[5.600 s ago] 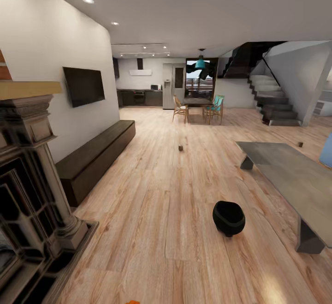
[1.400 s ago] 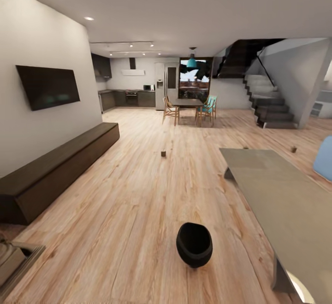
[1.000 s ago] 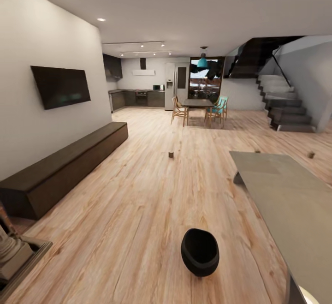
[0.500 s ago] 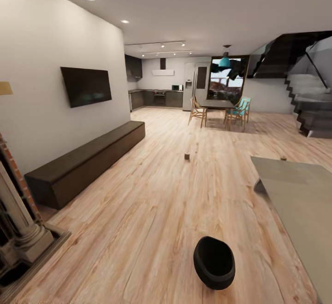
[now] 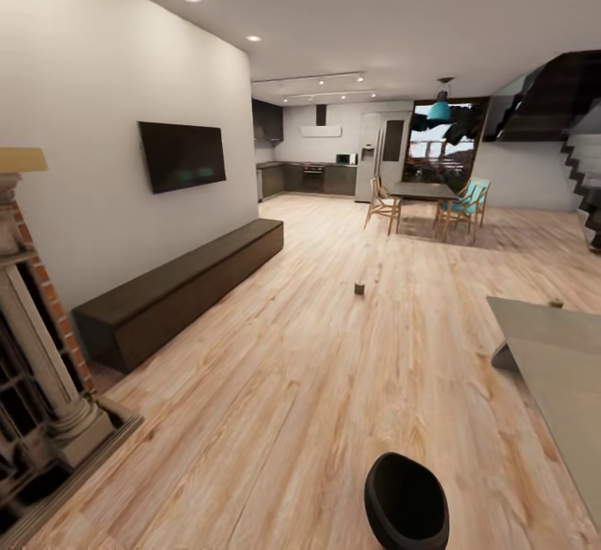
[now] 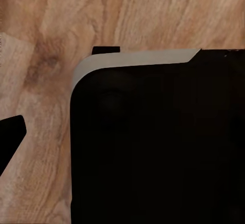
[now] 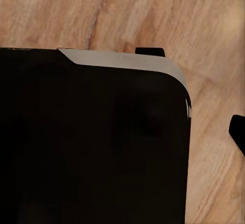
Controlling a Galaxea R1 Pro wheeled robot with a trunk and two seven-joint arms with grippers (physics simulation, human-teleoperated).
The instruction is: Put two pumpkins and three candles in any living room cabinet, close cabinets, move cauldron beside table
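Cabinet [image 5: 184, 290] runs lengthwise along the wall at ten o'clock, closed. One candle [image 5: 360, 288] stands on the floor at twelve; the cauldron [image 5: 406, 504] sits close at one, just beside the grey surface [image 5: 561, 358] at three. Each gripper's spread: cannot tell.

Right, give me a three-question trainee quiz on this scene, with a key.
1. True or false: the cauldron lies on the wooden floor.
2. Multiple choice: the cabinet runs along the wall under which item? A) window B) TV C) stairs
3. Fill in: the candle sits on the ____, between the cabinet and the table.

Key: 1 true; 2 B; 3 floor.
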